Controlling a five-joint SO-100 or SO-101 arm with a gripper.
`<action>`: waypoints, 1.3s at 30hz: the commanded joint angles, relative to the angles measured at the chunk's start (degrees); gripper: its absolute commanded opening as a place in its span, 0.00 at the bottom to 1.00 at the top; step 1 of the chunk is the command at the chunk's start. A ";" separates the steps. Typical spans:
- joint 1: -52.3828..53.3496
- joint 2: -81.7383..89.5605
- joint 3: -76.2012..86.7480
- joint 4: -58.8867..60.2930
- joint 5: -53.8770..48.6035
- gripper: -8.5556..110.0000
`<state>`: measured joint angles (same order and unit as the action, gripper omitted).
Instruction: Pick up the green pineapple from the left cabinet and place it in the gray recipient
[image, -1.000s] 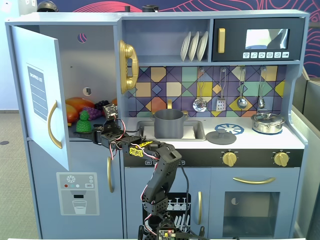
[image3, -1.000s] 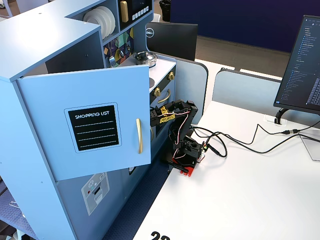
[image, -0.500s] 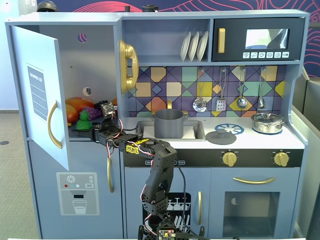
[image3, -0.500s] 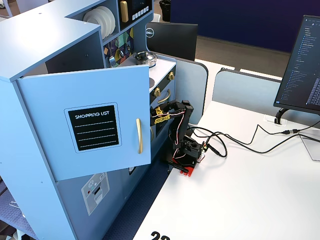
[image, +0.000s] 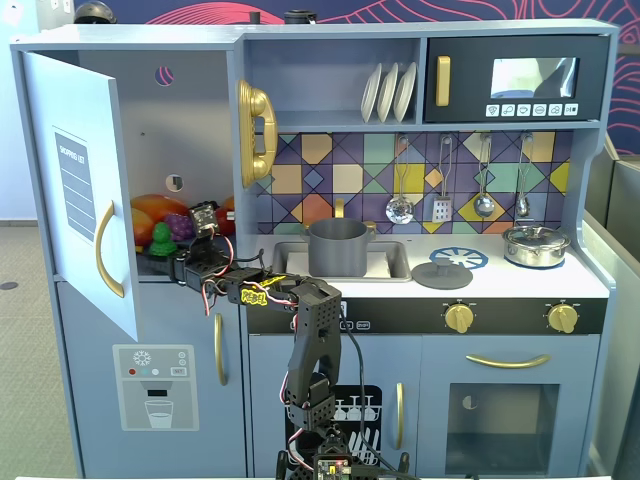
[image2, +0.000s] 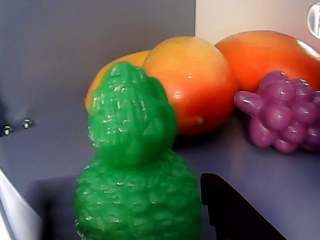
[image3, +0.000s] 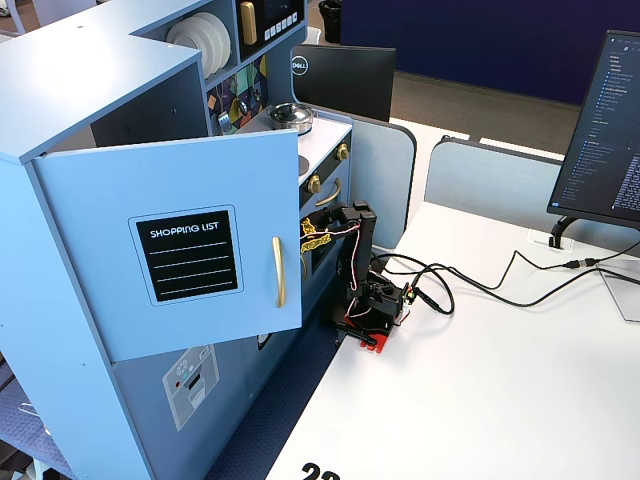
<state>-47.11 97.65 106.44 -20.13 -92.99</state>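
Observation:
The green pineapple stands upright at the front of the shelf in the left cabinet, whose door is swung open. In the wrist view the pineapple fills the near centre. My gripper reaches into the cabinet and is open at the pineapple's body. One black finger shows just right of the fruit with a small gap; the other finger is out of view. The gray pot sits in the sink to the right. In a fixed view the open door hides the shelf.
Orange and red fruits and a purple grape bunch lie right behind the pineapple. A flat gray lid and a shiny lidded pot sit on the counter. A gold phone hangs on the cabinet's right edge.

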 joint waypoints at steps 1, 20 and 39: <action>-0.70 0.62 -3.43 -2.72 0.97 0.07; -10.81 58.27 -2.55 52.47 -8.53 0.07; 44.74 62.49 -2.11 51.15 7.21 0.07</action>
<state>-10.37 165.23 105.29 34.10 -87.45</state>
